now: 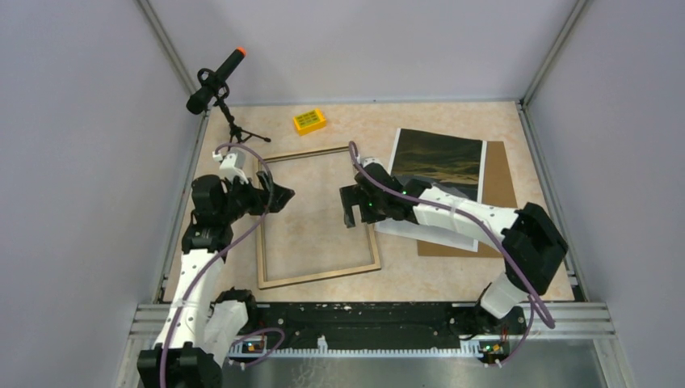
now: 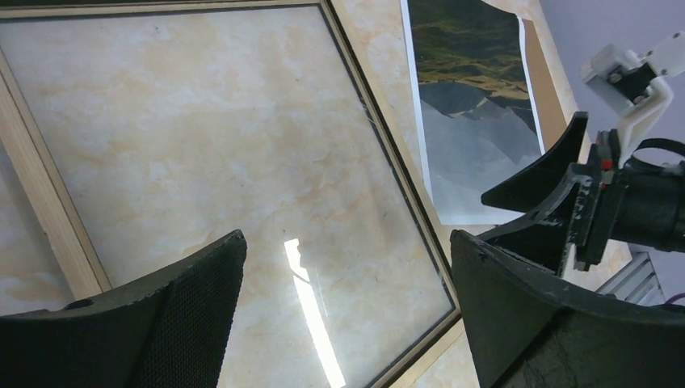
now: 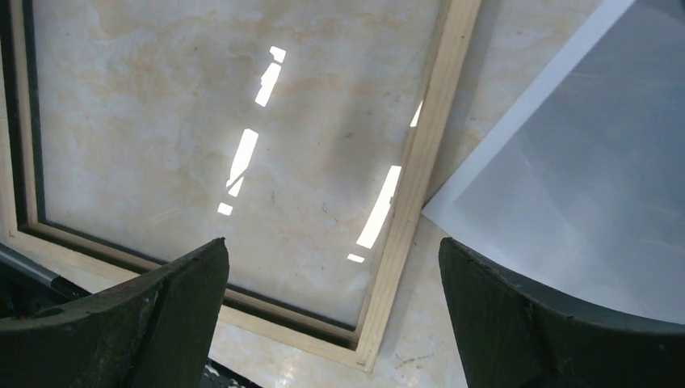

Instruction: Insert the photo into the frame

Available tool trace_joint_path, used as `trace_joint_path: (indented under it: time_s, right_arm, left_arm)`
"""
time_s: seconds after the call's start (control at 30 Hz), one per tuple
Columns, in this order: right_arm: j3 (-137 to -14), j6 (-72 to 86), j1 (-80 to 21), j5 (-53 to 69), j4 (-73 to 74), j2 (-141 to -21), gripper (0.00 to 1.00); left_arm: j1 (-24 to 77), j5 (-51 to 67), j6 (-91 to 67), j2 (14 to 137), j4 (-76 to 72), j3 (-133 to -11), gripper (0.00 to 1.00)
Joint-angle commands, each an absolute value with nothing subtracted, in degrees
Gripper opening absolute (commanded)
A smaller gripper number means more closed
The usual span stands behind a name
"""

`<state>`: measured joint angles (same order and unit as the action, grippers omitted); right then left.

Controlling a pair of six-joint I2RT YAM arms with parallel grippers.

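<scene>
**Frame and Print Lie Side by Side, Both Pincers Wide**

At far left, a black telescope (image 1: 216,81) with an orange tip is seen on a small tripod (image 1: 237,131) at the back corner of the marbled table (image 1: 452,279). Just in front of it, the left gripper (image 1: 284,196) is held over the upper left part of the frame (image 1: 319,276), its fingers spread apart and nothing caught between them. The frame is laid flat with its light wood face upward, and the tabletop is seen through its glass, streaked with reflected lamps. A small yellow box (image 1: 309,121) is set behind the frame, apart from it. Over the frame's right rail the right gripper (image 1: 347,212) is poised, likewise spread wide and empty. Just to the right, the photo (image 1: 440,158) is laid picture side up on a brown hardboard sheet (image 1: 502,186). In the right wrist view, its white-bordered near corner is brought right up to the frame's outer edge. From overhead, the photo's middle part is hidden under the right arm, which is stretched across both print and board.
</scene>
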<state>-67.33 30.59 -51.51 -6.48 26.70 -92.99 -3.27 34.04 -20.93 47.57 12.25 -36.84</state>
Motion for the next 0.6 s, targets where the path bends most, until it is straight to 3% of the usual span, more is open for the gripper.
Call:
trace_joint_path:
  time_s: [0.0,0.27,0.57]
  right_arm:
    - [-64.17,29.95,-51.13,-11.65,26.98,-85.23,0.99]
    - [-52.29,31.79,-42.89,-7.43,25.88,-73.22,0.99]
    - [-41.40,30.12,-12.92,10.19,21.40,-63.94,0.99]
  left_arm:
    - [-1.92,34.72,-18.27,45.39,12.00,-38.35,0.98]
    - [-0.20,34.80,-17.44,43.23,11.60,-37.53,0.98]
    - [3.43,38.15,-18.10,43.45,9.55,-36.49,0.98]
